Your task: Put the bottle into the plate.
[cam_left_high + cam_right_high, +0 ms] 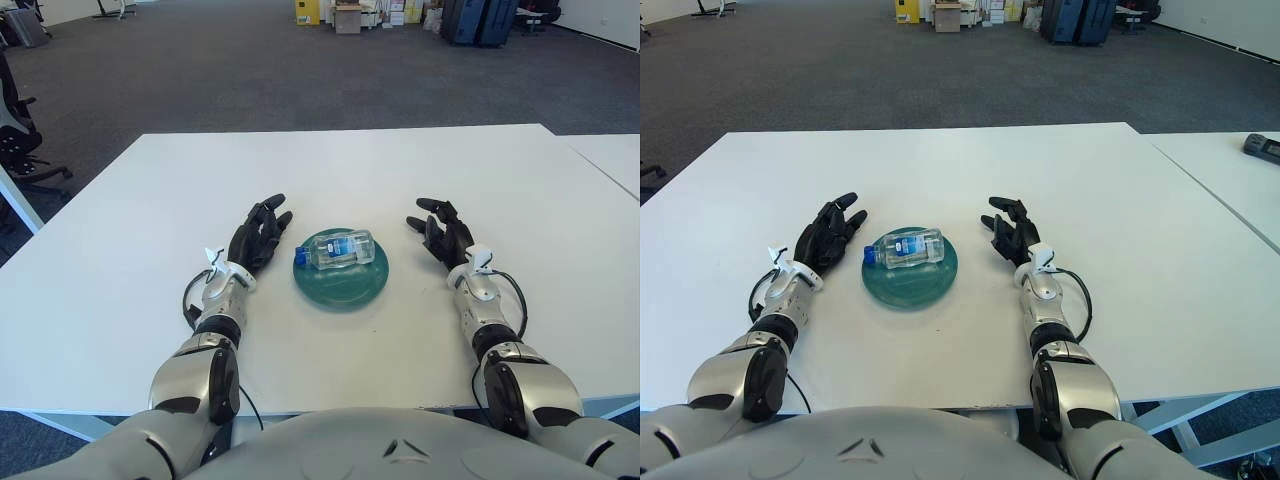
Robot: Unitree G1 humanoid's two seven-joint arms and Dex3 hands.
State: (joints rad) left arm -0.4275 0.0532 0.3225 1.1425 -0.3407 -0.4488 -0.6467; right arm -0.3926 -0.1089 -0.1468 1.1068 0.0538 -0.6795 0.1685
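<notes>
A small clear bottle (340,249) with a blue cap and blue label lies on its side in the round green plate (345,285) at the middle of the white table (330,170). My left hand (258,237) shows just left of the plate, fingers spread and holding nothing. My right hand (440,231) shows right of the plate with a gap between, fingers relaxed and holding nothing. Neither hand touches the bottle.
A second white table (1230,170) adjoins on the right, with a dark object (1262,146) on it. Office chairs (18,140) stand off the left edge. Boxes and dark cases (478,20) stand far back on the carpet.
</notes>
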